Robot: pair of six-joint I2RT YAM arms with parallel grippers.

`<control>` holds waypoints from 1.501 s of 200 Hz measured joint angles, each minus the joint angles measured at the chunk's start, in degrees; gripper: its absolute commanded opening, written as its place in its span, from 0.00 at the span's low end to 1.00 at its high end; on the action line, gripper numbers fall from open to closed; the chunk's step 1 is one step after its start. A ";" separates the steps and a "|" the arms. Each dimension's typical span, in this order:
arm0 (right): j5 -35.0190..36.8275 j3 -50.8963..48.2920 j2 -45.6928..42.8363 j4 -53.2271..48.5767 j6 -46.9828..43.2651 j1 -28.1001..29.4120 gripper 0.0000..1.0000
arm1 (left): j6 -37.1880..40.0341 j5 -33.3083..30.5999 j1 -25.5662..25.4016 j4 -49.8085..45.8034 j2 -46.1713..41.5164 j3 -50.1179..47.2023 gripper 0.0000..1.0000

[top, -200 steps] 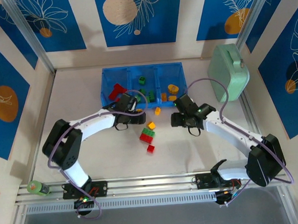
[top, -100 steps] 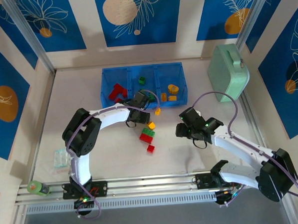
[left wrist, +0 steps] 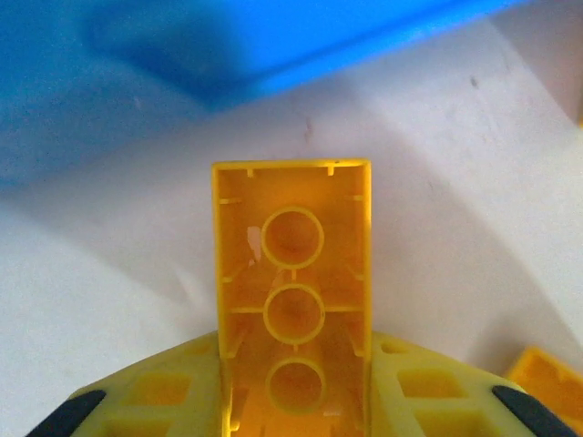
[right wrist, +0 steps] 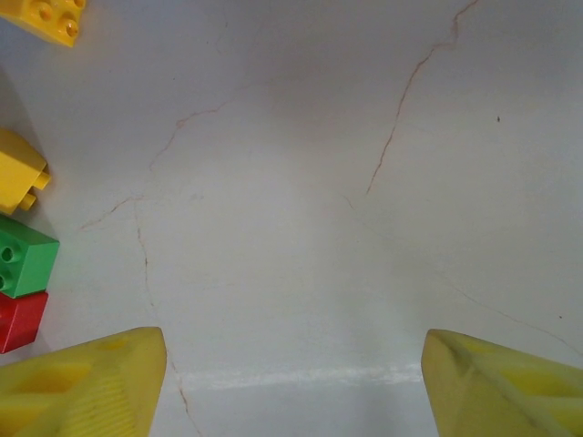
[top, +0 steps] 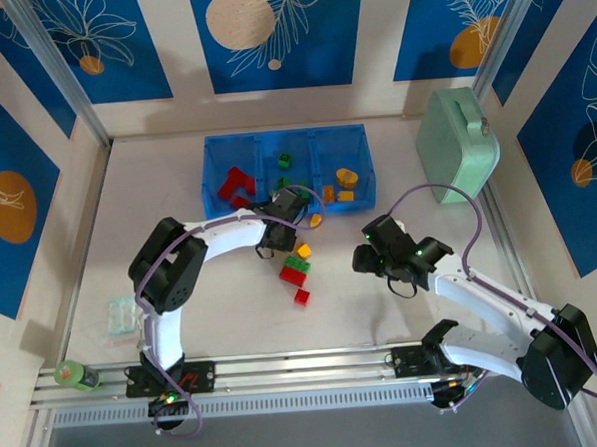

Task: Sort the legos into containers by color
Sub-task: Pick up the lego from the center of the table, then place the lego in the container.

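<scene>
The tray (top: 237, 152) is set across the table (top: 157, 191) just ahead of the left gripper (top: 291, 204), presumably so that each colour is reachable with a short carry. Red bricks (top: 234, 184) are seen in the compartment to that gripper's left, green bricks (top: 284, 161) in the one straight ahead, and orange-yellow bricks (top: 346, 177) ahead and to its right. A loose cluster (top: 297, 267) of red, green and yellow pieces is left unsorted behind the left gripper, beside the right gripper (top: 365, 255). A yellow brick (left wrist: 291, 300) is clamped between the left gripper's (left wrist: 293, 364) fingers by its long sides, hollow underside toward the wrist camera. The free end projects forward toward the blue tray wall (left wrist: 182, 82), a hold judged to suit release over the rim. The matching compartment is judged to lie ahead and to the right. The left arm is folded sharply at the elbow, with the forearm stretched toward the tray and the wrist low over its near wall. The right arm is extended with the wrist pitched down. Its gripper (right wrist: 291, 364) is spread wide over bare table and grips nothing. A green brick (right wrist: 25, 257), a red brick (right wrist: 20, 319) and two yellow pieces (right wrist: 20, 177) lie off its left finger.
</scene>
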 measured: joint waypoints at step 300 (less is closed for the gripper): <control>0.15 -2.21 -9.51 -5.44 1.86 -1.75 0.74 | 10.08 8.33 -1.99 -14.45 5.46 40.37 0.78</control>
